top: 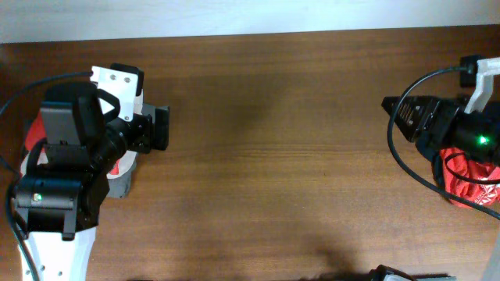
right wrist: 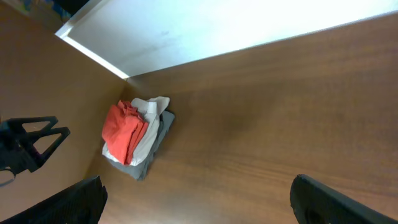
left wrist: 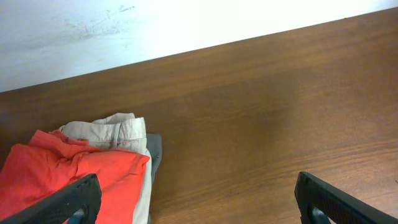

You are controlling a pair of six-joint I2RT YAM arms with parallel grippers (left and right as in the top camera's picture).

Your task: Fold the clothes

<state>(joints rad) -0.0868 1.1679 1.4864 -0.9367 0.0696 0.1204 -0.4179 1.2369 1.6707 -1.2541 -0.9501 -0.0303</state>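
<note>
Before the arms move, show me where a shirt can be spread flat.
The wide bare wood of the table between the left gripper and right gripper is free. Crowded: the clothes pile at the left edge, the crumpled red garment at the right.

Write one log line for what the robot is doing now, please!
left fingers: open, holding nothing | right fingers: open, holding nothing | clothes pile: left end of table | red shirt: crumpled, right edge

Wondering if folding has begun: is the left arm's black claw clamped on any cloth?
No, the left gripper is wide open, clamped on nothing, near the crumpled orange-red garment.
</note>
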